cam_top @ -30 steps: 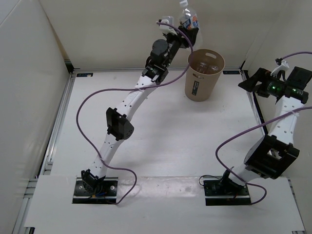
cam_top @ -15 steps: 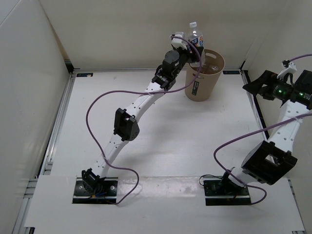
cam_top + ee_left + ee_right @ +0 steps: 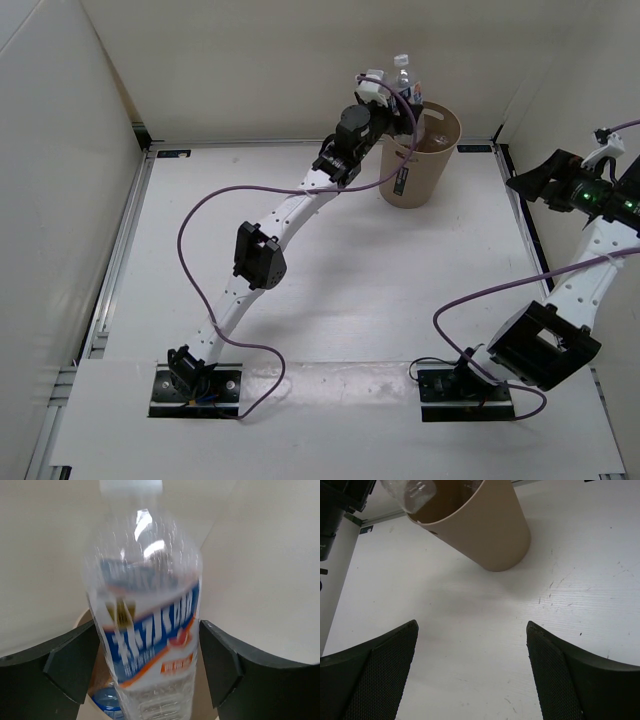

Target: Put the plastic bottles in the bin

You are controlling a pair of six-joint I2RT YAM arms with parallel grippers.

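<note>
The clear bottle with the white red-blue label (image 3: 150,625) stands upright between my left gripper's (image 3: 148,630) fingers, right over the mouth of the tan bin (image 3: 418,160). It is blurred while the fingers are sharp. The jaws stand wide, with a thin gap at the right finger (image 3: 220,665). In the top view the bottle (image 3: 404,78) sticks up above the bin's left rim beside my left gripper (image 3: 398,98). A blue-labelled bottle (image 3: 107,700) lies inside the bin. My right gripper (image 3: 470,625) is open and empty, away to the right (image 3: 528,181). The other bottles are hidden.
The bin (image 3: 490,530) stands at the back of the white table, near the back wall. White walls enclose the table on the left, back and right. Purple cables hang from both arms.
My left gripper has carried the bottle right and down from high behind the bin to over its mouth. The bottle sits lower now. My right arm has drawn back to the right.
</note>
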